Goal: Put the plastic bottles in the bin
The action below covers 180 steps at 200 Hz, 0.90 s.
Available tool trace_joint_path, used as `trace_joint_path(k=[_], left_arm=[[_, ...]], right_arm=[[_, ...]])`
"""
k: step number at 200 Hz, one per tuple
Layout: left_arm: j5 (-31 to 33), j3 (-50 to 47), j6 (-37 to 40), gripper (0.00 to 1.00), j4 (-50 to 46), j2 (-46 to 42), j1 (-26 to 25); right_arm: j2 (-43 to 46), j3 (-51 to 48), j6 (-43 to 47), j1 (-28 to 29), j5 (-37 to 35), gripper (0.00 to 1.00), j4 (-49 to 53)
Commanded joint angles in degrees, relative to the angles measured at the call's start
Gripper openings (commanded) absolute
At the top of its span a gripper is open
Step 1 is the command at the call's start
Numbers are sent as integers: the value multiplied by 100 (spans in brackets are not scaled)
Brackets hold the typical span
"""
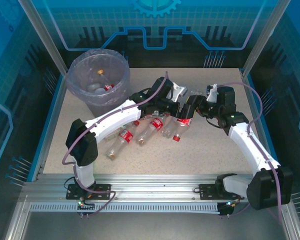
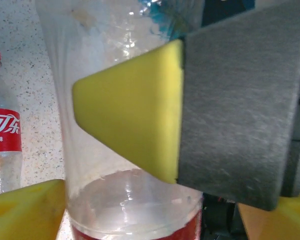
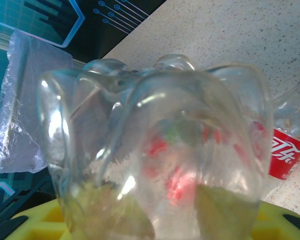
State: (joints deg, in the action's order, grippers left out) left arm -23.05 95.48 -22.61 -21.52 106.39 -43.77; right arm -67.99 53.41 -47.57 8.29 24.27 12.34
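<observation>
- Right end effector [image 3: 162, 212] is clamped on a clear bottle [image 3: 155, 140], base toward its camera.
- Left end effector [image 2: 75, 165] straddles the same bottle [image 2: 125, 200]; it's not gripping.
- Loose bottles [image 1: 121, 140] lie on the surface [image 1: 200, 155], near the bin [image 1: 76, 82].
- They look empty: probably light, thin-walled, slick and crushable. I'd grab the labelled mid-body.

Speckled beige tabletop [image 1: 202, 155], alu rail [image 1: 155, 184] at near edge, blue-lit walls [image 1: 155, 30]

Speckled beige table [image 1: 205, 150] inside blue circuit-patterned walls [image 1: 115, 20], aluminium rail [image 1: 155, 182] in front.
</observation>
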Motion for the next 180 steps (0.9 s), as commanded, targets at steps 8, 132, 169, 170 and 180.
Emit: trace_joint_path(k=[8, 132, 169, 170, 180], left_arm=[[-264, -16, -38, 84, 150, 146, -78], [-356, 84, 125, 56, -80, 208, -88], [-256, 94, 159, 55, -105, 190, -75], [-250, 98, 160, 55, -110, 190, -77], [-213, 91, 153, 54, -120, 190, -40]], right_arm=[[2, 143, -234, 60, 122, 47, -336], [55, 227, -324, 56, 95, 50, -400], [139, 406, -191, 24, 44, 68, -46], [151, 411, -182, 19, 39, 69, -25], [199, 521, -97, -37, -9, 73, 272]])
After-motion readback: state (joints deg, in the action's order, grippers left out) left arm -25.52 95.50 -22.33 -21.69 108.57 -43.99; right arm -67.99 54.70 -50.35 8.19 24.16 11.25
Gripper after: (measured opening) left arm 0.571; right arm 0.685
